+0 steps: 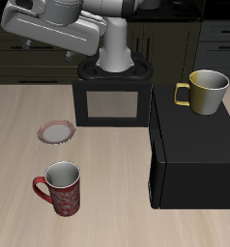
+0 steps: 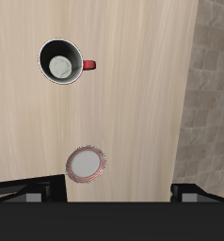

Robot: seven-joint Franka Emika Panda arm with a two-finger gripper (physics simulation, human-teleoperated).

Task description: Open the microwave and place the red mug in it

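Nearest the table's front edge stands your mug [image 1: 61, 187], upright, its handle turned away from the microwave, and nothing is touching it; in the wrist view the mug [image 2: 63, 60] shows its pale inside and sits well clear of the plate [image 2: 86, 163]. The plate [image 1: 57, 131] lies farther back, between the mug and the robot's base. Next comes the microwave's open door near the base, then the microwave [image 1: 189, 154] itself, with the yellow mug [image 1: 206, 91] standing on its roof. Your arm is high at the back and the fingers are set wide apart, as the wrist view shows. The risks, as I judge them: bump the open door hard or jolt the microwave and the yellow mug may slide off; and when you come for the mug, a low sweep may catch the plate or tip the mug
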